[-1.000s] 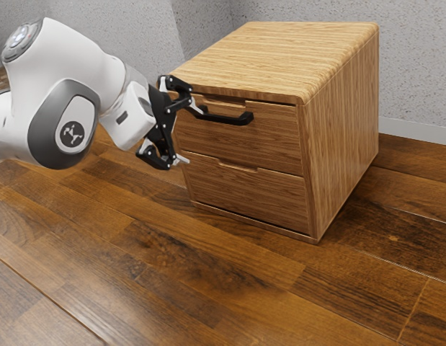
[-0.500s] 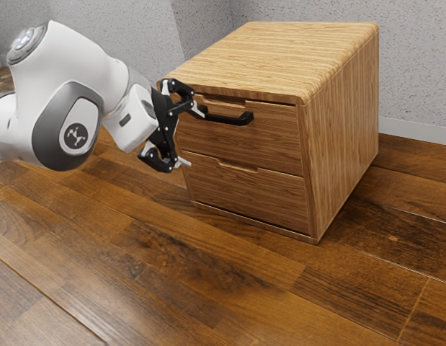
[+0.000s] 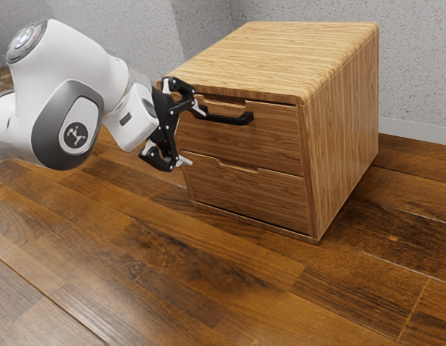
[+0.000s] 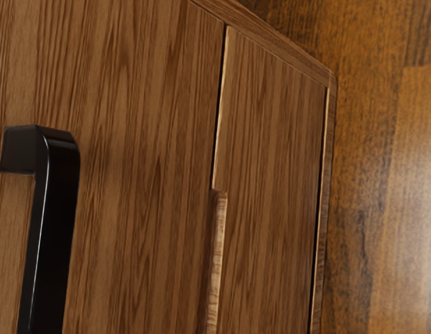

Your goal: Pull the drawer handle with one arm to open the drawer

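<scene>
Claw (image 3: 188,137) spread wide before top drawer (image 3: 259,144) front; handle (image 3: 226,117) near end just beside claw's upper side

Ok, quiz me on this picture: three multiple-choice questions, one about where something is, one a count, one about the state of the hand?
1. Where is the black handle?
A. on the top drawer
B. on the bottom one
C. on a door

2. How many drawers does the cabinet have?
A. one
B. two
C. four

3. How is the hand?
A. open
B. shut on a cup
C. shut on a cloth

Answers: 1 A, the bar sits across the upper front. 2 B, a lower drawer lies under the top one. 3 A, its fingers stand wide apart beside the handle's end.
</scene>
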Robot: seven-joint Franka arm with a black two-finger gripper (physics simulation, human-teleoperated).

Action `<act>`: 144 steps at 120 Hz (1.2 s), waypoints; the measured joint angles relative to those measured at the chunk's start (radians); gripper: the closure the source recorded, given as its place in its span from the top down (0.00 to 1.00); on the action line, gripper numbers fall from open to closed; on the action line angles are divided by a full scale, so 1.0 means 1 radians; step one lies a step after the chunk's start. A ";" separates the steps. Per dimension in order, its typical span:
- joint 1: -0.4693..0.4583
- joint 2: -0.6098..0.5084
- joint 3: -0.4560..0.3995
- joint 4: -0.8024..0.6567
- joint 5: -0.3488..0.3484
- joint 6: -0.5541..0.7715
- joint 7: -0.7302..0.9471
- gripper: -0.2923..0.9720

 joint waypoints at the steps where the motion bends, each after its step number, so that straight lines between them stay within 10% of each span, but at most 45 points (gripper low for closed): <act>1: 0.000 0.000 0.000 0.000 0.000 0.000 0.000 0.77; 144: 0.017 0.151 0.004 0.138 0.003 0.000 0.003 0.77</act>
